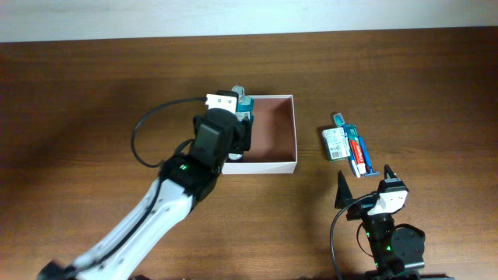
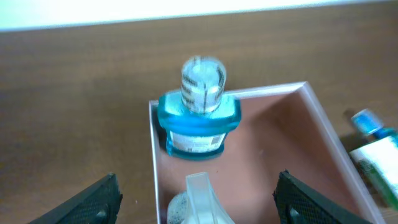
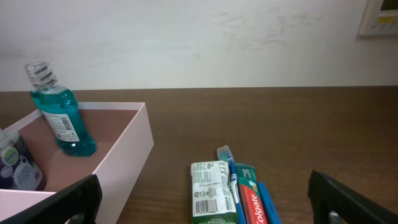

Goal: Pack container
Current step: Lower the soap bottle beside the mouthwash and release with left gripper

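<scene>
The container (image 1: 296, 134) is a square, shallow box with white walls and a brownish-pink inside, at the table's middle. A teal bottle (image 1: 243, 104) stands upright in its far left corner. My left gripper (image 2: 198, 193) is open above the container's left side, with a clear-capped bottle (image 2: 205, 199) below and between its fingers, not gripped. The container (image 2: 283, 143) and teal bottle (image 2: 198, 118) also show in the left wrist view. My right gripper (image 1: 364, 176) is open and empty near the front edge, right of the container (image 3: 127, 155).
A green-and-white soap box (image 1: 334, 143), a toothbrush (image 3: 227, 163) and a red-and-green toothpaste box (image 1: 359, 152) lie together right of the container, just ahead of my right gripper. A dark bottle (image 3: 15, 167) sits in the container's near left part.
</scene>
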Available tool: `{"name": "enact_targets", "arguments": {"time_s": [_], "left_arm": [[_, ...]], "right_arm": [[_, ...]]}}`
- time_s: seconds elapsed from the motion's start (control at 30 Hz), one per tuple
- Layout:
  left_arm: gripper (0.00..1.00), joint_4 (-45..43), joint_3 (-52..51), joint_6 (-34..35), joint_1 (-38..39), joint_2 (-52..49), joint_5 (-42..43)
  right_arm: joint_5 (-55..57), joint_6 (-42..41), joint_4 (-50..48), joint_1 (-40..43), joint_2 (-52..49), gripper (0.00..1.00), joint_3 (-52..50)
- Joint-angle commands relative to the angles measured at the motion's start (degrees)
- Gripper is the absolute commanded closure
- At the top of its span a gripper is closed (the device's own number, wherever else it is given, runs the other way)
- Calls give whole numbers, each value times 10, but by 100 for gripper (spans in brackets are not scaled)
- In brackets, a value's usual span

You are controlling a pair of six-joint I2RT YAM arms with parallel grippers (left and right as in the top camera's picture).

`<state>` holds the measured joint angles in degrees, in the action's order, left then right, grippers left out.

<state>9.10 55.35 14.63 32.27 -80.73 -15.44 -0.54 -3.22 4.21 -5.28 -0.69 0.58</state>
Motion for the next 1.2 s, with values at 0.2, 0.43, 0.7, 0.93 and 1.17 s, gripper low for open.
{"name": "enact_targets", "arguments": {"time_s": [0.2, 0.43, 0.7, 0.93, 1.17], "left_arm": [[31, -4, -1, 1, -2, 105, 2], [76, -34, -1, 1, -2, 99, 2], [99, -83, -1, 1, 1, 99, 83], [99, -104, 6, 1, 70, 83, 29], [99, -23, 84, -15, 102, 20, 0]], "right_arm": [[-5, -4, 3, 5, 2, 1, -3], [-5, -4, 3, 5, 2, 1, -3], [-5, -4, 3, 5, 2, 1, -3], [-5, -4, 3, 5, 2, 1, -3], [-5, -4, 3, 5, 2, 1, -3]]}}
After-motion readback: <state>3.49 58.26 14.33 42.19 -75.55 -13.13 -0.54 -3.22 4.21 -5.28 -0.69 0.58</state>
